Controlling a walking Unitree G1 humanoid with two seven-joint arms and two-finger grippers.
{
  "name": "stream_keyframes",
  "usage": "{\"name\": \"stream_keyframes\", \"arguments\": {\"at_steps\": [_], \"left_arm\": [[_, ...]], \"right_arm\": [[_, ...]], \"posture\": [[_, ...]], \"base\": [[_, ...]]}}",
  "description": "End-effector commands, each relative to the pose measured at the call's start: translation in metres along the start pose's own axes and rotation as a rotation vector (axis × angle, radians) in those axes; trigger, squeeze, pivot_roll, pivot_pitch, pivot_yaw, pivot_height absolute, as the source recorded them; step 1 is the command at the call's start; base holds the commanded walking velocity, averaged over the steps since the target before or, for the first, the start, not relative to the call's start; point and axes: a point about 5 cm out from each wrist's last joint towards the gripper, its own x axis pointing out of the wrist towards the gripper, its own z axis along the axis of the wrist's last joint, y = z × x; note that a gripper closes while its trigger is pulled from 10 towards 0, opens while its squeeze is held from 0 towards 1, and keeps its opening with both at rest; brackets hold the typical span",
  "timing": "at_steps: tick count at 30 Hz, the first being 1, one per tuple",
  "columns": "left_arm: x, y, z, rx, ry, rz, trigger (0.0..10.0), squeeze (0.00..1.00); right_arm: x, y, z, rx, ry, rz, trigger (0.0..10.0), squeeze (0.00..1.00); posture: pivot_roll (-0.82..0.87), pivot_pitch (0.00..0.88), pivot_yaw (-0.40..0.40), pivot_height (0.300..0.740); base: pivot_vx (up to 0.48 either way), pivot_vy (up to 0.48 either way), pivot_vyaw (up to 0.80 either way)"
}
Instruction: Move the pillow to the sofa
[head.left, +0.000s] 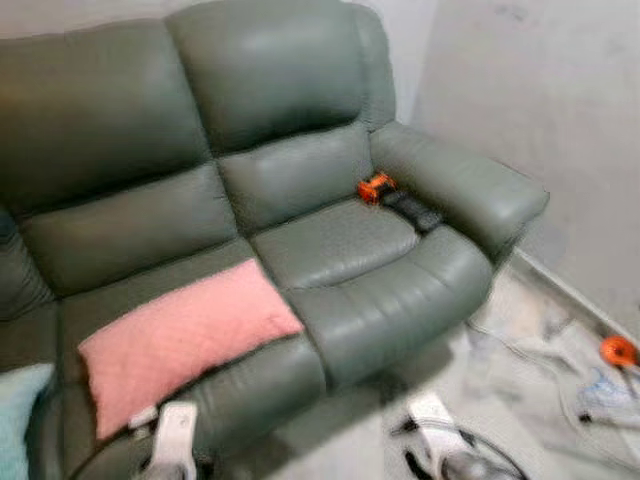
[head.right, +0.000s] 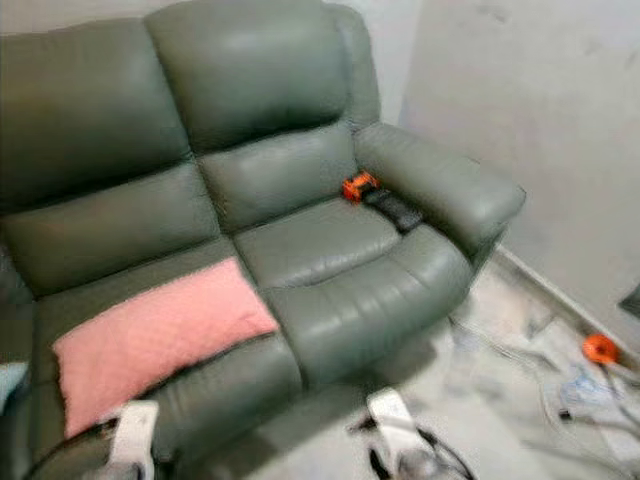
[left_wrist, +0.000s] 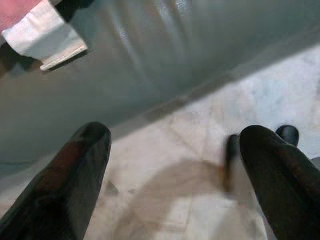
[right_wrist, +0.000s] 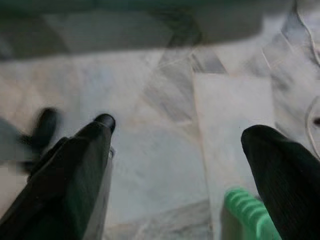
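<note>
A pink pillow (head.left: 180, 338) lies flat on the left seat of the grey-green leather sofa (head.left: 290, 120), reaching the seat's front edge. Its pink corner (left_wrist: 12, 9) and white tag (left_wrist: 45, 40) appear in the left wrist view. My left gripper (left_wrist: 175, 132) hangs open, holding nothing, over the pale floor just in front of the sofa's base. My right gripper (right_wrist: 180, 127) is open too, above marble floor tiles, with nothing between its fingers. Both silver forearms, left (head.left: 175, 440) and right (head.left: 430, 412), are low in front of the sofa.
An orange-and-black tool (head.left: 377, 186) and a black object (head.left: 412, 210) lie on the right seat by the armrest (head.left: 460, 185). A light blue cushion (head.left: 15, 415) sits at the far left. Cables and an orange item (head.left: 618, 350) clutter the floor by the right wall. A green ribbed thing (right_wrist: 247, 215) is near my right fingers.
</note>
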Motion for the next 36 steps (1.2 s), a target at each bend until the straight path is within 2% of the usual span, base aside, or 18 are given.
{"name": "stream_keyframes", "arguments": {"at_steps": [1,9,22,36], "left_arm": [[-0.001,0.008,0.003,0.004,-0.009,0.017,10.0,0.00],[0.000,0.004,0.006,0.005,-0.012,0.004,10.0,0.00],[0.001,-0.005,0.011,-0.005,-0.015,-0.011,10.0,0.00],[0.001,0.000,0.010,-0.007,-0.008,-0.003,10.0,0.00]], "right_arm": [[0.001,0.006,0.006,0.004,-0.014,0.014,10.0,0.00],[0.001,0.006,0.005,0.002,-0.009,0.012,10.0,0.00],[0.001,0.005,0.004,0.001,-0.002,0.009,10.0,0.00],[0.001,0.006,0.004,0.008,0.002,0.010,10.0,0.00]], "posture": [[0.02,0.000,0.022,0.740],[0.02,0.000,0.022,0.740],[0.01,0.000,0.023,0.740],[0.01,0.000,0.026,0.740]], "base": [[0.000,0.000,0.00],[0.000,0.000,0.00],[0.000,0.000,-0.76],[0.000,0.000,-0.77]]}}
